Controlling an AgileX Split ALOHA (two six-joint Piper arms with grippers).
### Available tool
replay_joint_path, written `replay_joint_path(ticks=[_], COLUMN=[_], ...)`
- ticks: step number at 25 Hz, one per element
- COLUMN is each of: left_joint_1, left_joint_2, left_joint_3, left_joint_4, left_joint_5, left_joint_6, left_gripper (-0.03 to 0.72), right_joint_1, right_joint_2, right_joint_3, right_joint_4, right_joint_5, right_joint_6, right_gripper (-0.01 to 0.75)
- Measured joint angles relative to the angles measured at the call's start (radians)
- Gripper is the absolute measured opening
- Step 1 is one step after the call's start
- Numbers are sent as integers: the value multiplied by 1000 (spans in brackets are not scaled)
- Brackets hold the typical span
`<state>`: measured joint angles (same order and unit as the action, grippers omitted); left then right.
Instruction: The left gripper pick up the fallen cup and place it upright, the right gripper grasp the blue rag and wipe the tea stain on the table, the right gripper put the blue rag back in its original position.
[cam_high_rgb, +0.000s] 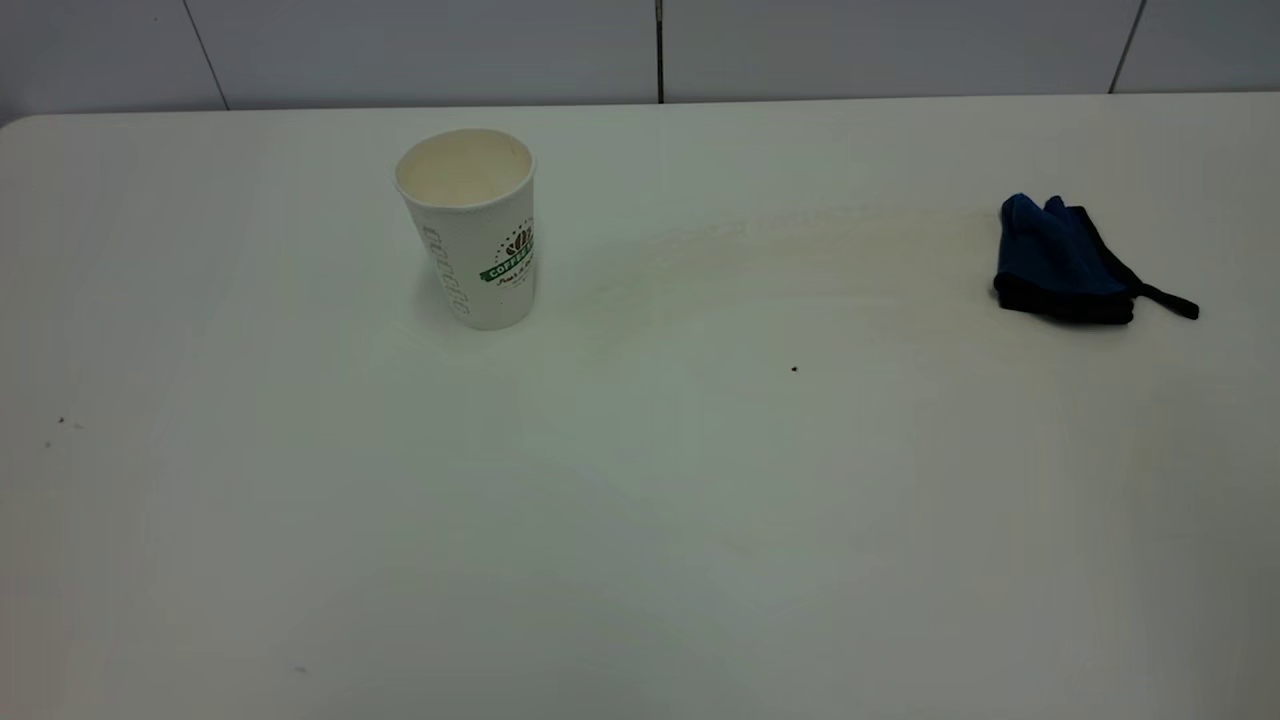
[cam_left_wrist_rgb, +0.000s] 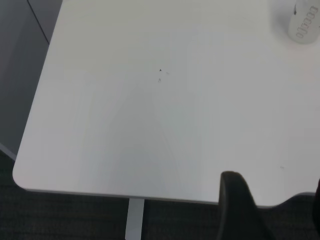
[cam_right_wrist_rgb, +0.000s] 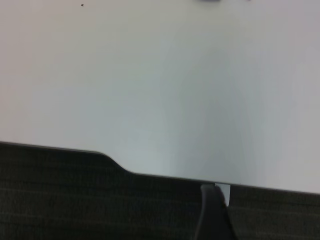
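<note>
The white paper cup (cam_high_rgb: 470, 228) with a green logo stands upright on the table's left half; it also shows in the left wrist view (cam_left_wrist_rgb: 302, 22). The blue rag (cam_high_rgb: 1060, 262), edged in black, lies crumpled at the far right. A faint pale tea smear (cam_high_rgb: 790, 255) runs between the cup and the rag. Neither gripper shows in the exterior view. My left gripper (cam_left_wrist_rgb: 275, 210) is open and empty, off the table's near edge and far from the cup. My right gripper (cam_right_wrist_rgb: 212, 215) hangs off the table's near edge, with nothing seen in it.
The white table (cam_high_rgb: 640, 520) has a small dark speck (cam_high_rgb: 794, 369) near the middle and tiny specks (cam_high_rgb: 60, 422) at the left. A tiled wall runs behind the table. Dark floor lies beyond the table's near edge (cam_right_wrist_rgb: 150, 175).
</note>
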<state>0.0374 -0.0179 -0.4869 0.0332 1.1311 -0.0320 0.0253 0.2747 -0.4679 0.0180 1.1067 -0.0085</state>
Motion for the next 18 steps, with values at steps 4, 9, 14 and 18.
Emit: replay_joint_path(ticks=[4,9,14,18], left_joint_1=[0,0,0,0], left_joint_2=[0,0,0,0], left_joint_3=[0,0,0,0], left_joint_4=[0,0,0,0], left_joint_5=[0,0,0,0], left_joint_6=[0,0,0,0], left_gripper=[400,400,400,400], right_joint_1=[0,0,-5,-6], right_joint_2=[0,-39,-169,-277], right_joint_3=[0,0,0,0], right_joint_4=[-1,-1,-1,-1], right_joint_5=[0,0,0,4], right_joint_6=[0,0,0,0], right_gripper=[456,344,248,208])
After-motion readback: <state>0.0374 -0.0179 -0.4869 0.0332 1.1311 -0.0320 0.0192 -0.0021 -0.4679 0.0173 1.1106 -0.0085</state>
